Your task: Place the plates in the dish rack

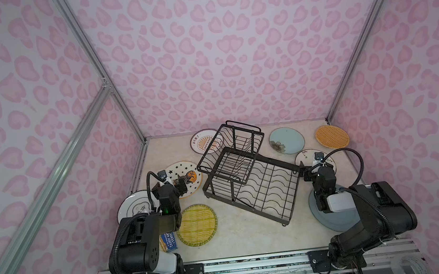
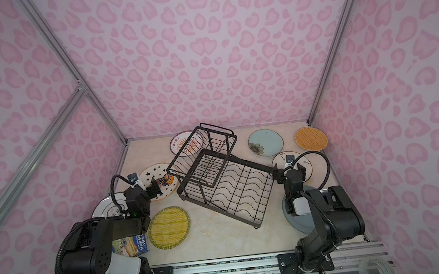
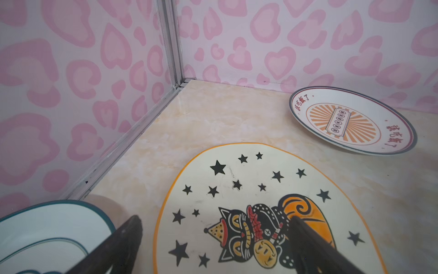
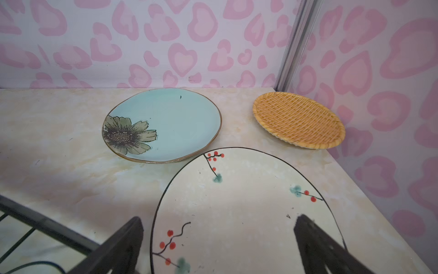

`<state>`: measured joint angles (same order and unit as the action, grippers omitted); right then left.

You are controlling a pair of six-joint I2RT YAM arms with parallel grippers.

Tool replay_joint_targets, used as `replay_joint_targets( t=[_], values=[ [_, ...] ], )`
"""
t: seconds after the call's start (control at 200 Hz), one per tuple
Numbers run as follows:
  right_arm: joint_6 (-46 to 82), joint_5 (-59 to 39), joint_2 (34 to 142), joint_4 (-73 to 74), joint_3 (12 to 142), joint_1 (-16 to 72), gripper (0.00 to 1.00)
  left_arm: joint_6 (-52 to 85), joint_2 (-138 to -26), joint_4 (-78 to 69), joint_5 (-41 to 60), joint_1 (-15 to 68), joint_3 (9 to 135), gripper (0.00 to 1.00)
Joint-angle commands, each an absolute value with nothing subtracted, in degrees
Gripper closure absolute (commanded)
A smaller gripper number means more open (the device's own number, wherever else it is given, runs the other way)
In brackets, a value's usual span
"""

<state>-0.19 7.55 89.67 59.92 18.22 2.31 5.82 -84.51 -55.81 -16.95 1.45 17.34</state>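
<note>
Eight plates lie on the marble-look table (image 1: 250,236), all of them outside the dish rack (image 1: 262,191), which stands askew in the middle. Nearest, by my left arm's base, sits a small blue printed box (image 1: 169,244), with the yellow woven plate (image 1: 198,224) just beside it. On the right side, the large grey-blue plate (image 1: 330,220) lies partly under my right arm. A teal-rimmed white plate (image 1: 133,207) rests near the left wall.

My left claw (image 3: 215,218) hangs with its fingers spread wide and nothing between them, over the star-and-cat plate (image 3: 237,189). My right claw (image 4: 218,220) is just as wide apart and holds nothing. It hovers over the plum-blossom plate (image 4: 237,208), just beside the corner of the rack's low tray.

Farther back lie the pale blue flowered plate (image 1: 286,140) and, by the far right corner, the orange woven plate (image 1: 332,136). At the far left, the sunburst plate (image 1: 204,143) sits partly behind the rack's raised basket.
</note>
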Motion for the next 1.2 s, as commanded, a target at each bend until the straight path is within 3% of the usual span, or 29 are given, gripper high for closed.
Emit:
replay_joint_targets(
  t=[0.0,1.195],
  values=[
    [0.09,8.35,90.0,61.0,18.28,2.36,0.0,5.33,-84.48,-58.57,-17.63,1.33,17.84,0.02],
    [0.7,5.89,89.91,60.29,18.63,1.22,0.0,5.86,-84.5,-57.99,-15.78,0.45,18.06,0.02]
  ],
)
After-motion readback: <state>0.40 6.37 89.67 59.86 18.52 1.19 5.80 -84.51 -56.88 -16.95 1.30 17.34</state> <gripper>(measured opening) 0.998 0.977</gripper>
